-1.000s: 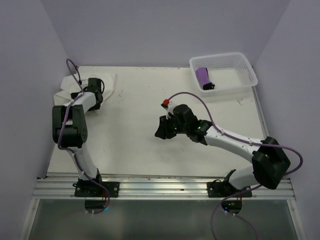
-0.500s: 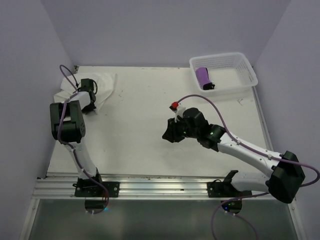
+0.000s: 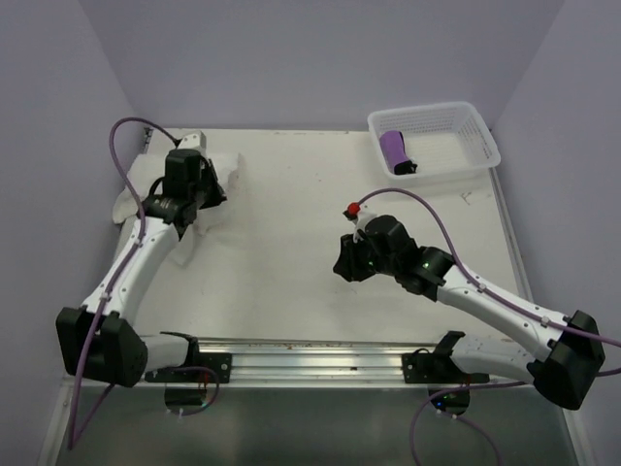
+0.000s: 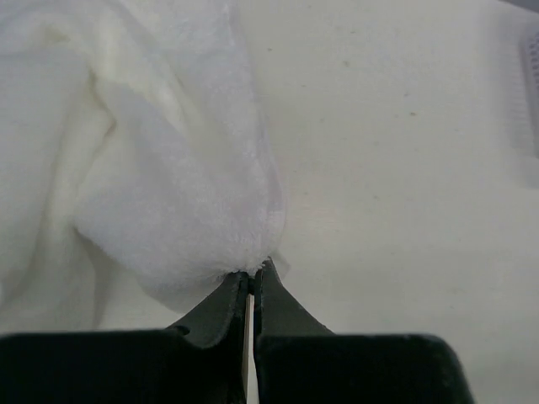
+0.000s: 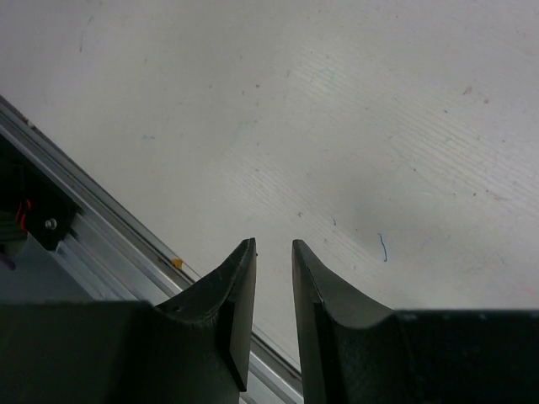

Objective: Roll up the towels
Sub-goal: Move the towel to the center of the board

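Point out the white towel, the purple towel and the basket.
white towel (image 4: 160,177), left wrist view, on its bunched fold.
purple towel (image 3: 393,148), top view, on the middle of the roll.
basket (image 3: 448,146), top view, on its bare floor.

The top external camera looks down from high behind the arm bases (image 3: 184,367) over the whole tabletop (image 3: 291,272). The left wrist camera sits close behind the left hand (image 4: 253,274), facing the white towel (image 4: 152,168). The right wrist camera looks down past the right hand (image 5: 273,249) at bare tabletop and the front rail (image 5: 93,227), both also seen from above.
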Controlling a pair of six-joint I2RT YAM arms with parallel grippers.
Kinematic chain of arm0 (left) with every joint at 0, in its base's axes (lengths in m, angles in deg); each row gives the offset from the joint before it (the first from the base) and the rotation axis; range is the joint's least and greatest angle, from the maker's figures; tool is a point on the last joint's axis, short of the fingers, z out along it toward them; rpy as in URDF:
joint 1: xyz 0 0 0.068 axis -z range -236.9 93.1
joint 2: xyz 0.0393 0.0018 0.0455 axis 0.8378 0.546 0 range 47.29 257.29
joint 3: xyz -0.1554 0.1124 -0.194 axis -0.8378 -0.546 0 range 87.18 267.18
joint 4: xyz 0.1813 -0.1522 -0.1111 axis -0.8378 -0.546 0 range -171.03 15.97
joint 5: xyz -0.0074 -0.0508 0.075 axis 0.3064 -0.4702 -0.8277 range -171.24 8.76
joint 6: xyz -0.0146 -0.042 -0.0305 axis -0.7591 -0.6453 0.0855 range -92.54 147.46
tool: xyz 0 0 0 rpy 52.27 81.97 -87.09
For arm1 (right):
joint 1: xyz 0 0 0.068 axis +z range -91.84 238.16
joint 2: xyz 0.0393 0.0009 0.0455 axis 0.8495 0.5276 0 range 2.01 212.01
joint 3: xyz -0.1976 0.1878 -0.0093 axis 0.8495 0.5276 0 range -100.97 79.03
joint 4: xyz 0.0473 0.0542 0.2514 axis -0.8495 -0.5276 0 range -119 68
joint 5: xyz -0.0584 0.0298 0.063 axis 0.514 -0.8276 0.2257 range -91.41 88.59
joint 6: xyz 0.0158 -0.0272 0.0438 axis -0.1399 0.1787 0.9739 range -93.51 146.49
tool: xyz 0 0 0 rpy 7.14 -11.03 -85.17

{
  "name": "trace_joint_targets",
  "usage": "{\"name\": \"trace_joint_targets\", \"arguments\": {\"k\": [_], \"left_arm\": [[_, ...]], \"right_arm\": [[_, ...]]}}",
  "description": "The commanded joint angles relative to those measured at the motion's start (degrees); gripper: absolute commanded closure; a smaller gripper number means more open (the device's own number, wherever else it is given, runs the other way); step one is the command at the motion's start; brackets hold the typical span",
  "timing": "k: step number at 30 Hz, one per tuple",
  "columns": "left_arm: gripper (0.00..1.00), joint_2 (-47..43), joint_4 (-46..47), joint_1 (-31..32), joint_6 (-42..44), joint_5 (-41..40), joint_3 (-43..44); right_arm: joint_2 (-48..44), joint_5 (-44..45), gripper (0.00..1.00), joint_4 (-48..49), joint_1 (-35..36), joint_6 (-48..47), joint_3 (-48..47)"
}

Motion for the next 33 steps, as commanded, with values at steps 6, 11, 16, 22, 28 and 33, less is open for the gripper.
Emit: {"name": "trace_joint_targets", "arguments": {"k": [6,11,16,22,28,33], "left_arm": [[1.00,-18.15,-3.73,6.01,-10.72,17.70,-6.35],[1.00,-21.67,0.13,11.89,-15.11,22.01,-10.74],[1.00,-19.23,7.58,24.87,-19.41,16.85,-14.34],[1.00,-6.95,17.01,35.52,-21.45,12.62,-9.01],[1.00,6.43,22.98,39.14,-22.15,13.66,-0.83],[0.91,22.13,26.33,40.90,-21.37,16.21,11.29]], "right_arm": [[-3.26,3.57,0.72,-4.30,-0.05,3.34,-1.34],[-1.94,2.52,0.71,-2.63,0.04,5.89,-1.87],[-1.32,2.69,0.67,-3.59,0.65,6.69,-4.15],[-6.48,6.63,0.60,-7.19,2.32,7.65,-3.72],[-18.79,19.03,0.57,-14.57,2.59,9.68,-0.20],[-21.62,23.69,0.56,-20.64,2.59,10.99,-0.29]]}}
